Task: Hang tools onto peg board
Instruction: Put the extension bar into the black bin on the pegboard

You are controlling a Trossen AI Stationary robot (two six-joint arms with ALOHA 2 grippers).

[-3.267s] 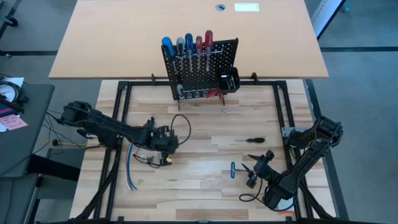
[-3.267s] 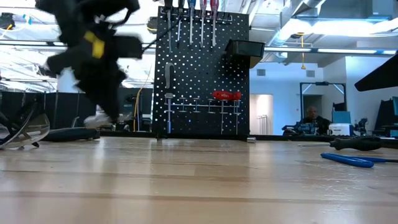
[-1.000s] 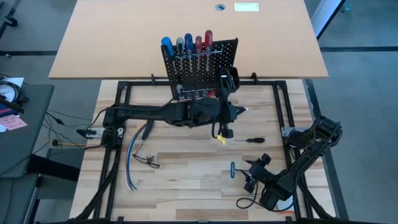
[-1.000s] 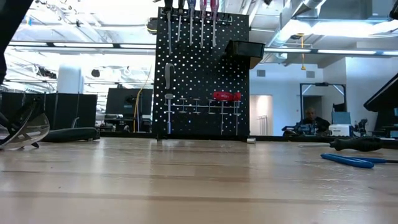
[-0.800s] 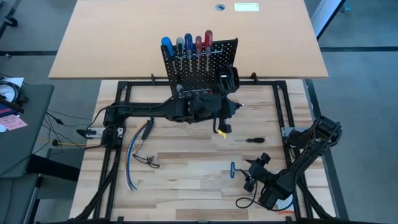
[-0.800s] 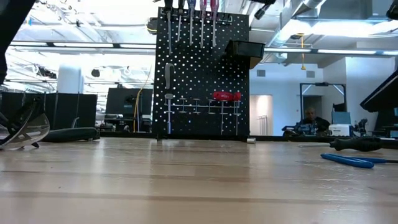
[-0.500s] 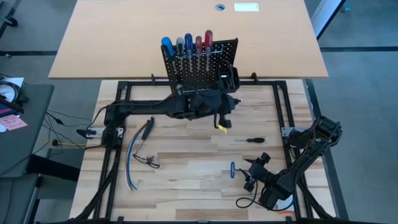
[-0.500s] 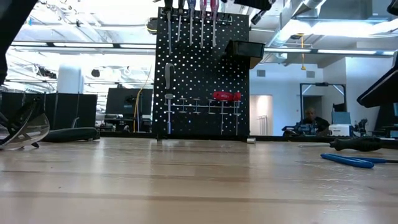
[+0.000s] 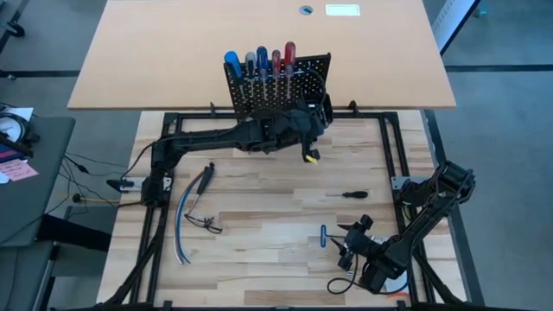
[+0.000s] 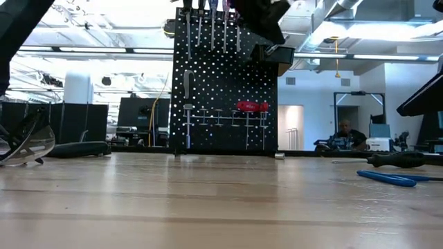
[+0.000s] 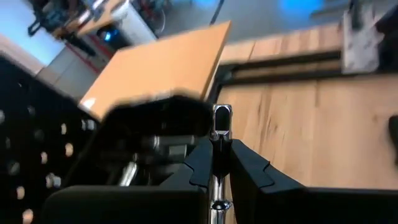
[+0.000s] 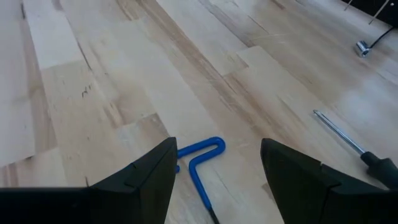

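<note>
Left gripper (image 11: pixel 221 163) at the peg board (image 9: pixel 278 91), beside its small bin (image 11: pixel 155 140); fingers clamped on a thin metal tool (image 11: pixel 220 124). Right gripper (image 12: pixel 214 163) hovers over the tabletop (image 9: pixel 259 207), fingers spread, above a blue key (image 12: pixel 202 163).

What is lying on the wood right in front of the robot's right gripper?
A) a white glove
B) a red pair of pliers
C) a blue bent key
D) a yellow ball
C: the right wrist view shows a blue bent key lying on the wood between the open fingers of the right gripper.
</note>
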